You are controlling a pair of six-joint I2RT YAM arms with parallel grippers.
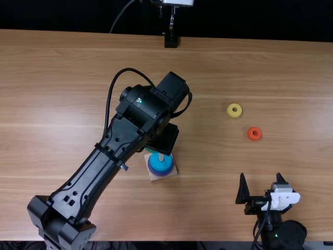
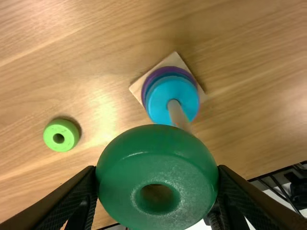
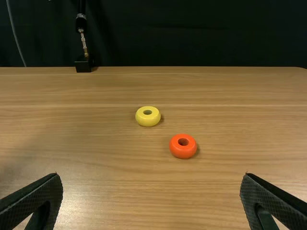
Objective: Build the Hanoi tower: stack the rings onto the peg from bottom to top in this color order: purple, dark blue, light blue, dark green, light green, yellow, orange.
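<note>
- One dark green ring [image 2: 157, 163], pinched in the left gripper [image 2: 157, 173].
- Just beyond it, the peg [image 2: 178, 113]: centre the ring above, then lower it level.
- Farther aside, light green ring [image 2: 69, 131].
- Well apart: right gripper [image 3: 151, 177], spread.

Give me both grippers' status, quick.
Left gripper: shut on the dark green ring, one finger on each side.
Right gripper: open, nothing between its fingers.
</note>
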